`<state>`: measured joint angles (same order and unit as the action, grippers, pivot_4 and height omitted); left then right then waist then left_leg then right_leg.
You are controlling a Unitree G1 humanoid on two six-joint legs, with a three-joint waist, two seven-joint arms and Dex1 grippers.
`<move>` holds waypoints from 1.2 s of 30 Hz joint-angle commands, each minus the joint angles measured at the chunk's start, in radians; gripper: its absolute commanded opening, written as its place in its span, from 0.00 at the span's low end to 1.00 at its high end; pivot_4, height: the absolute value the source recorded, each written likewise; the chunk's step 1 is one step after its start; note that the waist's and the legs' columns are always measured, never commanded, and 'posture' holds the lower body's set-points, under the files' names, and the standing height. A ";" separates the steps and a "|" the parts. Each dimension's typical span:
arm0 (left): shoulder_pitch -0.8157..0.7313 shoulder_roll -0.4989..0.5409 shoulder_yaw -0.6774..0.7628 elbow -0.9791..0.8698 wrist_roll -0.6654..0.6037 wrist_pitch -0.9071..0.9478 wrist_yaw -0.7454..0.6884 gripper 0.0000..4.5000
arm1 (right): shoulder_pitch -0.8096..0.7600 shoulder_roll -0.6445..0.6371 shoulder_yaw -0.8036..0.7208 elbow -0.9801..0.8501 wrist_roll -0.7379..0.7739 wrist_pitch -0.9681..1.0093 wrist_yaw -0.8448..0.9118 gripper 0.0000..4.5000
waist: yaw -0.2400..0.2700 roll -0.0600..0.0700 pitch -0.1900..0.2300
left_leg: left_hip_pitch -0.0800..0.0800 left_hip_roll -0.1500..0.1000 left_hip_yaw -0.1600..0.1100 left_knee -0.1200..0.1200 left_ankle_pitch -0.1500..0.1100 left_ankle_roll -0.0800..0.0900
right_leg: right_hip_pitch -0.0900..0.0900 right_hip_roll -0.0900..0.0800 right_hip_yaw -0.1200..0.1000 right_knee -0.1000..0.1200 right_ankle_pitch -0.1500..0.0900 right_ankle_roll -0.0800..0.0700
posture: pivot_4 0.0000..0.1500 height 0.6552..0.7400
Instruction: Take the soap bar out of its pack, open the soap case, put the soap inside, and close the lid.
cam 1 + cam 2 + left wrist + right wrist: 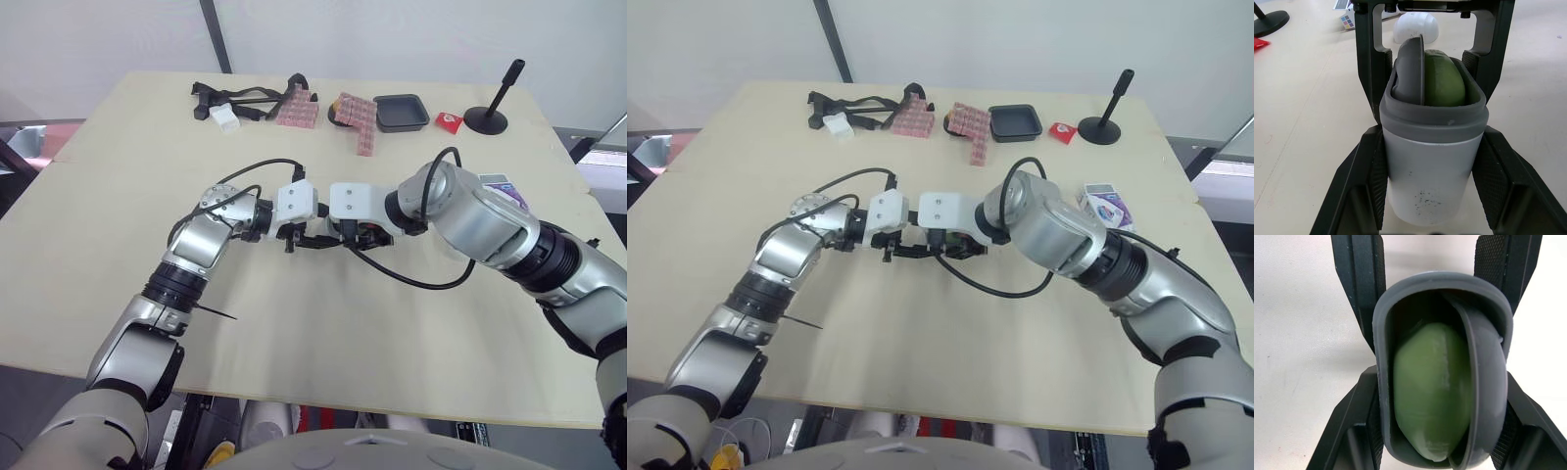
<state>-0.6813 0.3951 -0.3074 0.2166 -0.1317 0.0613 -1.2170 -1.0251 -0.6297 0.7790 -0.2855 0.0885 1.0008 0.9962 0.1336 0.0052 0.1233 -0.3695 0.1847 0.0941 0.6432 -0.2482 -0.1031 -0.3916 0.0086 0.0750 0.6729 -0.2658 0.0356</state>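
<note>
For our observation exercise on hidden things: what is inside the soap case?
A green soap bar lies inside the soap case, beside the grey lid, which is tilted into the opening. The case's walls cover the soap's deeper end and the case's bottom.

Left claw [306, 238]: tip to tip with right claw [338, 235] over pale wooden desk [118, 196].
Between claws: white-grey soap case [321, 238], barely discernible.
Beyond claws: square black plastic tray [400, 113], pink patterned packets [358, 119], black straps [240, 98].
Right of right claw: purple-white soap pack [503, 183].
</note>
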 commanded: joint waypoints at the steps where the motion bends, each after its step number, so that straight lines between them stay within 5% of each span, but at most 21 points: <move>1: -0.016 -0.008 0.013 -0.003 -0.003 0.006 0.023 0.42 | -0.016 0.011 -0.054 -0.032 -0.005 -0.007 0.000 0.50 | 0.000 0.000 0.000 | 0.000 0.000 0.000 0.000 0.000 0.000 | 0.000 0.000 0.000 0.000 0.000 0.000 | 1.00 1.00; 5: -0.017 -0.013 0.017 0.002 0.004 -0.001 0.033 0.42 | -0.012 0.014 -0.057 -0.031 -0.005 -0.013 -0.001 0.50 | 0.000 0.000 0.000 | 0.000 0.000 0.000 0.000 0.000 0.000 | 0.000 0.000 0.000 0.000 0.000 0.000 | 1.00 1.00; 11: -0.009 -0.010 0.034 0.007 -0.008 -0.003 0.043 0.42 | -0.001 0.011 -0.078 -0.026 -0.011 -0.019 -0.006 0.97 | 0.000 0.000 0.000 | 0.000 0.000 0.000 0.000 0.000 0.000 | 0.000 0.000 0.000 0.001 0.000 0.000 | 1.00 1.00; 12: -0.006 -0.008 0.036 0.006 -0.012 -0.002 0.044 0.42 | 0.003 0.007 -0.081 -0.023 -0.013 -0.021 -0.006 0.99 | 0.001 0.000 0.000 | 0.000 0.000 0.000 0.000 0.000 0.000 | 0.000 0.000 0.000 0.001 0.000 0.000 | 1.00 1.00; 28: 0.120 0.006 0.188 0.027 -0.186 -0.115 -0.033 0.42 | 0.150 -0.158 -0.221 -0.059 -0.014 0.027 -0.036 0.99 | 0.002 0.000 0.000 | -0.002 0.000 0.000 0.001 0.000 0.000 | -0.001 -0.001 0.000 0.000 0.000 0.000 | 1.00 1.00; 36: 0.234 -0.053 0.235 0.053 -0.250 -0.250 -0.056 0.42 | 0.237 -0.131 -0.481 -0.154 0.050 0.423 -0.179 0.99 | 0.006 0.000 0.000 | -0.003 0.000 0.000 0.001 0.000 0.000 | 0.000 -0.003 0.001 0.000 0.000 0.000 | 1.00 1.00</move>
<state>-0.4429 0.3470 -0.0981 0.2994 -0.3371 -0.1609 -1.2699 -0.7867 -0.7637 0.3667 -0.4041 0.1285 1.3517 0.8529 0.1397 0.0050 0.1231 -0.3727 0.1849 0.0943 0.6446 -0.2481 -0.1027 -0.3921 0.0056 0.0756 0.6733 -0.2657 0.0356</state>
